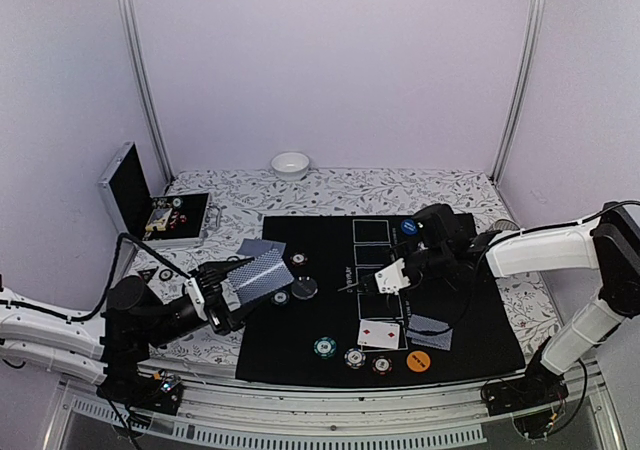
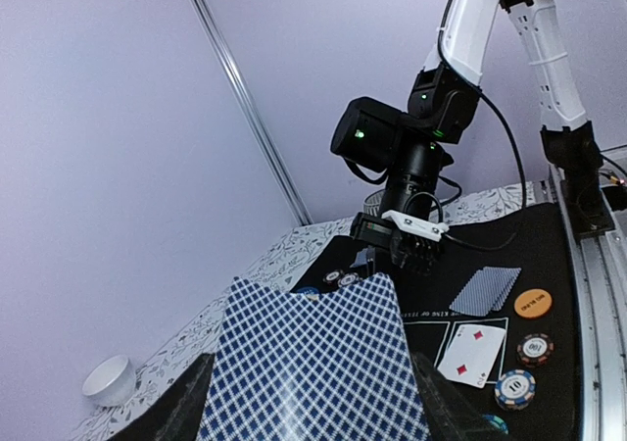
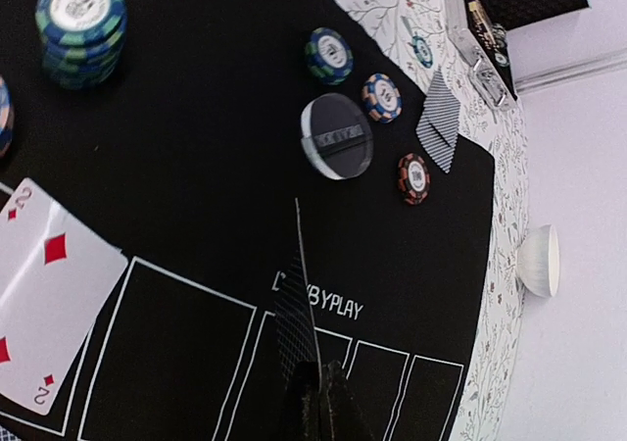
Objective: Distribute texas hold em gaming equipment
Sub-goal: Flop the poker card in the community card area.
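My left gripper (image 1: 238, 288) is shut on a fanned stack of blue-backed playing cards (image 2: 313, 363), held above the left edge of the black mat (image 1: 330, 230). My right gripper (image 3: 318, 387) is shut on a single playing card (image 3: 302, 299). That card is seen edge-on and stands upright over the mat's printed rectangles. A two of diamonds (image 1: 380, 333) lies face up on the mat, with face-down cards (image 1: 430, 330) beside it. Striped chips (image 1: 354, 357) and an orange disc (image 1: 418, 361) sit near the front edge. A dark button disc (image 3: 336, 136) lies near the mat's left side.
A white bowl (image 1: 290, 164) stands at the back of the floral tablecloth. An open metal case (image 1: 150, 210) holding chips sits at the back left. A blue disc (image 1: 408, 226) lies beside the right arm. More face-down cards (image 1: 258, 247) and chips (image 1: 299, 260) lie on the mat's left part.
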You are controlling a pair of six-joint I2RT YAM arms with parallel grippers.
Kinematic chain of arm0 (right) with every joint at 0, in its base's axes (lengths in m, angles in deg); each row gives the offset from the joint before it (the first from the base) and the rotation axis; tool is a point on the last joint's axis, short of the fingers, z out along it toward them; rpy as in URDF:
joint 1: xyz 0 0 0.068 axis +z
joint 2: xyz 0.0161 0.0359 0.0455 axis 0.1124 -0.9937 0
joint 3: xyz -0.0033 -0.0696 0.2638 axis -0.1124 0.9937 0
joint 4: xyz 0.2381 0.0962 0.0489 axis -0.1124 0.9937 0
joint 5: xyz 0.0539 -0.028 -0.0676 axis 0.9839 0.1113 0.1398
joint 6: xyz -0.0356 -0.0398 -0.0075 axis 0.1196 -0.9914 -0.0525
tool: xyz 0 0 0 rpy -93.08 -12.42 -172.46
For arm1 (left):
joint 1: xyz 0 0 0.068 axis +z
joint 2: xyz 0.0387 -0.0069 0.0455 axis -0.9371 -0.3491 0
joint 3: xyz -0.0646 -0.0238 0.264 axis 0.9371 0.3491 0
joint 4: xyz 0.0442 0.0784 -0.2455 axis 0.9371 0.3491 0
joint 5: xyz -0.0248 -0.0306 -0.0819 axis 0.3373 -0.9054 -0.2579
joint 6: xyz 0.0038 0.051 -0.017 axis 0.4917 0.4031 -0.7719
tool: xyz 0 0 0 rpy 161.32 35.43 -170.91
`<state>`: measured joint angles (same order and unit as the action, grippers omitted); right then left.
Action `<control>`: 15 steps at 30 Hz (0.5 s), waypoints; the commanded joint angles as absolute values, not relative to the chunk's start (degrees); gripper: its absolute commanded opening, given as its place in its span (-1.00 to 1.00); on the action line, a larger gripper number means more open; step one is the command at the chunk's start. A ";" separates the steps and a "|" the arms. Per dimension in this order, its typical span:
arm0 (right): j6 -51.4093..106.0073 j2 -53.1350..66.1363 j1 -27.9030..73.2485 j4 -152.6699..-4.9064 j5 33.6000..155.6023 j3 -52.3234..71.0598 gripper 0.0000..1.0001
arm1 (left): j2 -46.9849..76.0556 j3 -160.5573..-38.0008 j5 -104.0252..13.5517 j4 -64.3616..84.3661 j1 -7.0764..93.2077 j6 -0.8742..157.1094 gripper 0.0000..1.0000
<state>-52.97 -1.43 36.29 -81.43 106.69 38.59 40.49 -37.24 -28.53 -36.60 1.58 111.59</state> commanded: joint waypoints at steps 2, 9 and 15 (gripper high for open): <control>-67.02 -2.06 36.47 -83.61 104.69 43.01 -0.97 | 40.28 -36.74 -28.64 -38.17 2.10 111.60 0.21; -73.22 -2.37 37.67 -78.82 102.48 45.15 -0.97 | 38.97 -37.60 -29.35 -38.58 2.32 111.98 0.21; -76.50 -1.74 38.16 -77.44 99.66 46.39 -0.97 | 39.52 -37.52 -29.29 -38.18 2.34 111.78 0.21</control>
<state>-73.21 -1.82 37.58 -79.37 102.03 45.02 39.07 -36.98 -28.86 -36.76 1.99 111.74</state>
